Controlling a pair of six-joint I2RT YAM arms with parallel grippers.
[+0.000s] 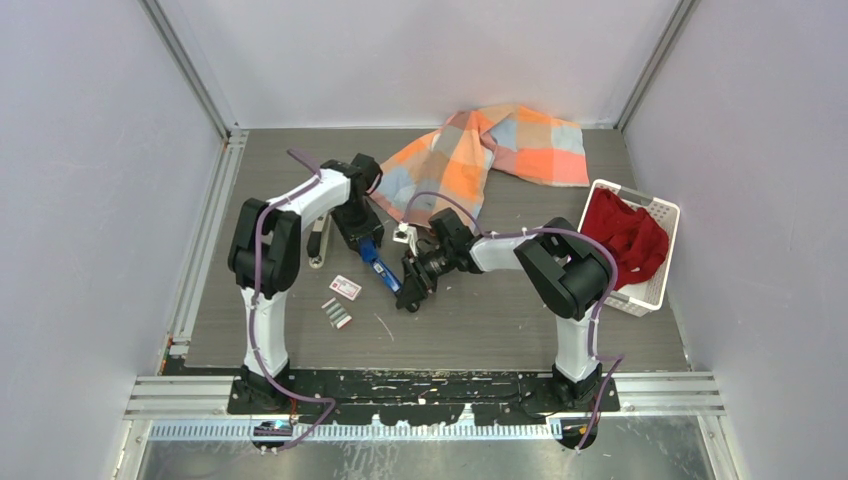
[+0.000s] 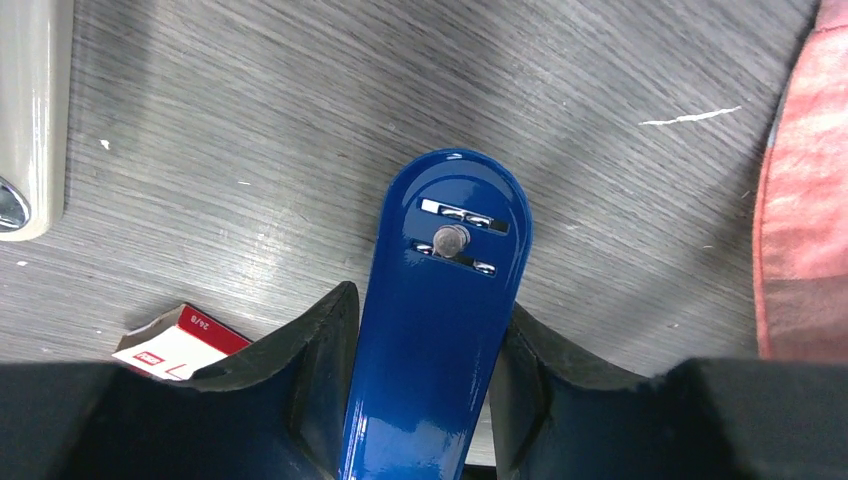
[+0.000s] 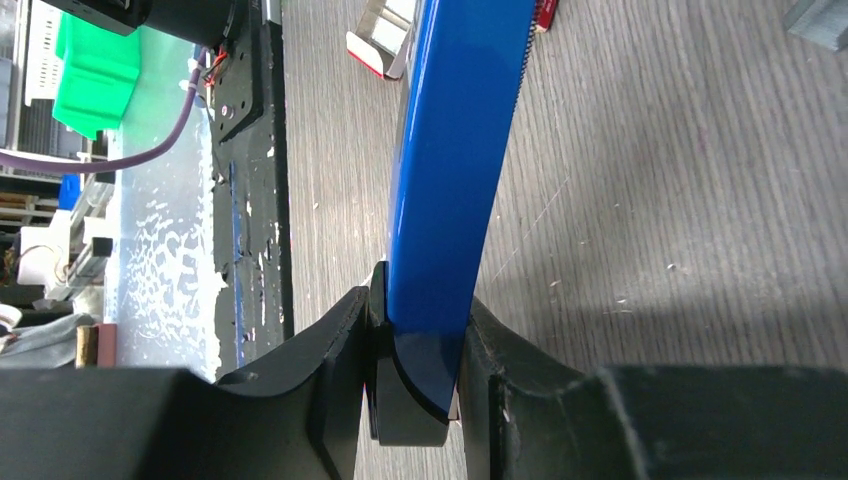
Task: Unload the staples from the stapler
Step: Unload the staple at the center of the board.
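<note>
1. Closest to the lens are my own black fingers: my right gripper (image 3: 415, 370) is clenched on one end of the stapler (image 3: 450, 180), whose blue body runs straight out past those fingertips
2. My left gripper (image 2: 430, 320) grasps the other end, with both pads against the blue sides as far as I can see. The rounded tip and its silver rivet poke out just beyond them
3. I judge the step to be opening the stapler to reach its magazine. One grip should anchor the body while the other eases the moving part slowly along its own travel, without twisting. From here I cannot see any strip inside
4. Short grey strips that I take for staples (image 1: 336, 313) lie well apart from both jaws, on the base side of my left ones. A white-and-red packet (image 2: 175, 345) sits just outside my left finger
5. The table (image 2: 200, 100) is grey wood-grain and scuffed. A checked cloth (image 1: 480, 150) lies beyond the jaws, a white basket (image 1: 655, 215) holding red fabric stands outboard of my right arm, and pale walls close in all round
</note>
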